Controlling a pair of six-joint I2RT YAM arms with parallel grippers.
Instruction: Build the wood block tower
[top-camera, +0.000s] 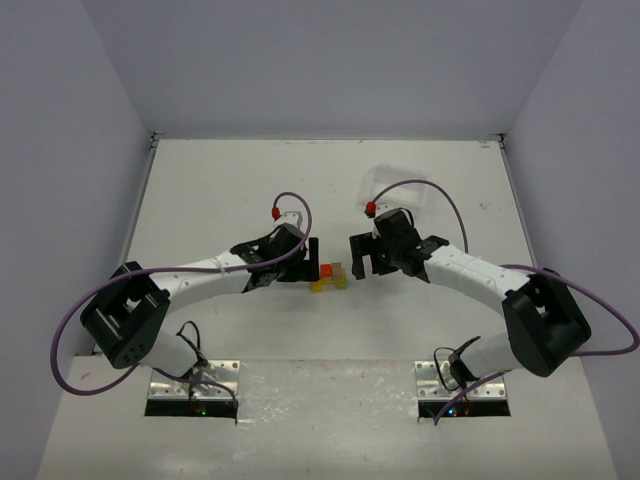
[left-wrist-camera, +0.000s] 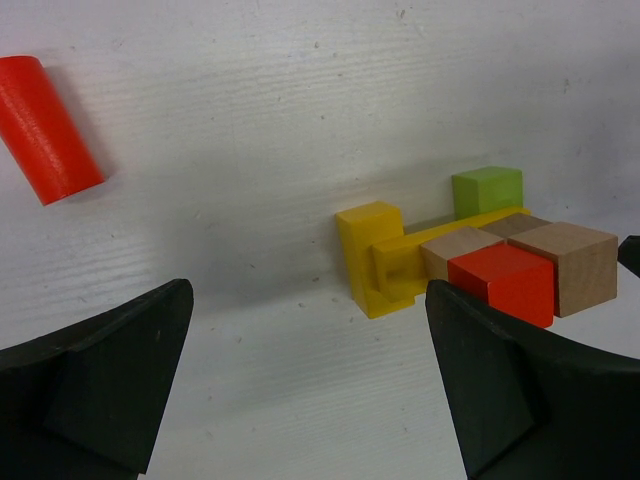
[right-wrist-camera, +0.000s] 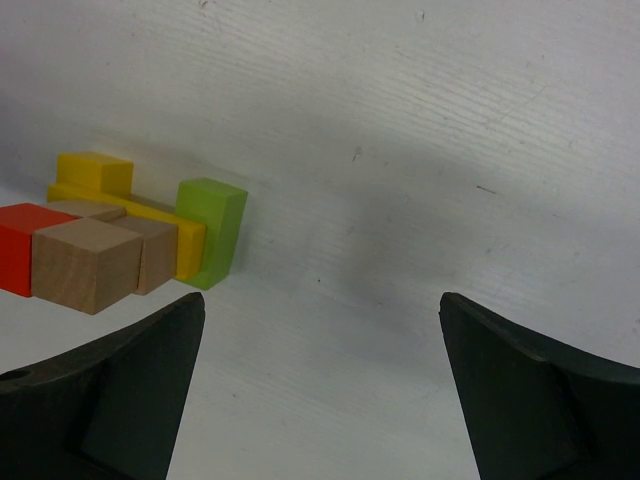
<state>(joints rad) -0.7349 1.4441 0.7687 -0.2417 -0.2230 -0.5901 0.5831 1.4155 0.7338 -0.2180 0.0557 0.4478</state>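
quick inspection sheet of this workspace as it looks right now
surface: white table, faint scuffs, no spills seen
job's things: wood block tower low, between the arms; red and plain brown cubes clustered with yellow and green pieces
clutter: red cylinder lying loose, apart from the blocks; clear plastic tray beyond the right arm
grippers: left claw open, empty; right claw open, empty
cables: purple cable looped on each arm, off the blocks
surroundings: grey walls; nothing else seen

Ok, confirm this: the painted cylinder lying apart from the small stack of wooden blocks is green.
Wrong colour. The painted cylinder lying apart from the small stack of wooden blocks is red, not green; the left wrist view shows it.
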